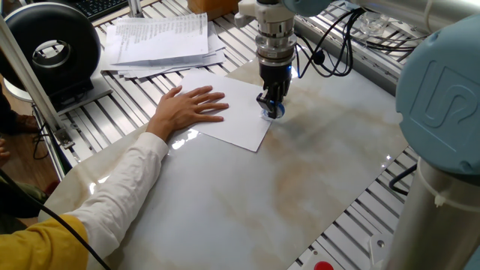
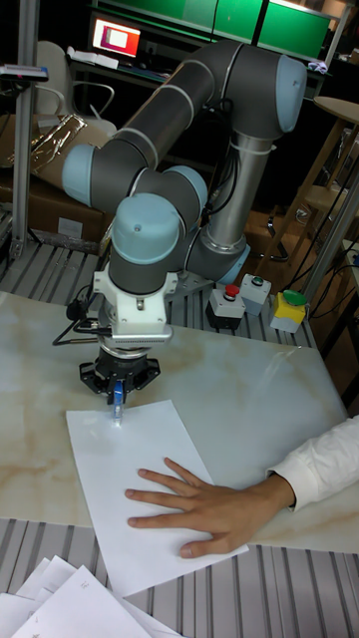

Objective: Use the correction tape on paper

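Observation:
The paper [image 1: 240, 112] [image 2: 130, 469] is a plain white sheet lying flat on the marble tabletop. My gripper [image 1: 271, 101] [image 2: 118, 397] points straight down over the sheet's far edge, shut on the correction tape [image 1: 274, 110] [image 2: 118, 409], a small blue and clear dispenser. The tape's tip rests on the paper close to its edge. The dispenser's body is mostly hidden between my fingers.
A person's hand [image 1: 187, 109] [image 2: 194, 498] lies flat on the paper, holding it down, with a white and yellow sleeve behind it. A stack of printed papers [image 1: 157, 41] lies at the back left beside a black round device [image 1: 52, 49]. Cables [image 1: 330, 52] hang behind my arm.

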Motion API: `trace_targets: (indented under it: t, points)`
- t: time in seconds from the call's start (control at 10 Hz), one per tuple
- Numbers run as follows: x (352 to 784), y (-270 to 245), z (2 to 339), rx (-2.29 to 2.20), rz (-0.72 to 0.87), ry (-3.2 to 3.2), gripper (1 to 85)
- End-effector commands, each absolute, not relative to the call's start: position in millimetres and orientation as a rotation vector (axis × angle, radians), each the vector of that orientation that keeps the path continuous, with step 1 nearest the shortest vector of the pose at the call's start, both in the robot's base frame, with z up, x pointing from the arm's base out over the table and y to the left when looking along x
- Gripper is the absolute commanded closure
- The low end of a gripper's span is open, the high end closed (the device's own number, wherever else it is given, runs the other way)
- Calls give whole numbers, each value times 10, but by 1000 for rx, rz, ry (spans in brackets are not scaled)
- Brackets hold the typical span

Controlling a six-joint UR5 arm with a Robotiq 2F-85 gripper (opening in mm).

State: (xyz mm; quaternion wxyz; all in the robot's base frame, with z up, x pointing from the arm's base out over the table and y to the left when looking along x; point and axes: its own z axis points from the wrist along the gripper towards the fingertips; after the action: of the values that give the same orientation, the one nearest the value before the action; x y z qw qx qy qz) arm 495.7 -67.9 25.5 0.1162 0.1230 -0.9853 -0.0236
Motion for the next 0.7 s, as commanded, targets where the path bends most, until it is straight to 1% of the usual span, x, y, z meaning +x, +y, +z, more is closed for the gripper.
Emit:
trace_targets:
  t: [0.0, 0.6]
  points:
    - [4944, -673, 282, 350, -81, -2884, 840]
    - [4914, -686, 276, 346, -69, -2884, 840]
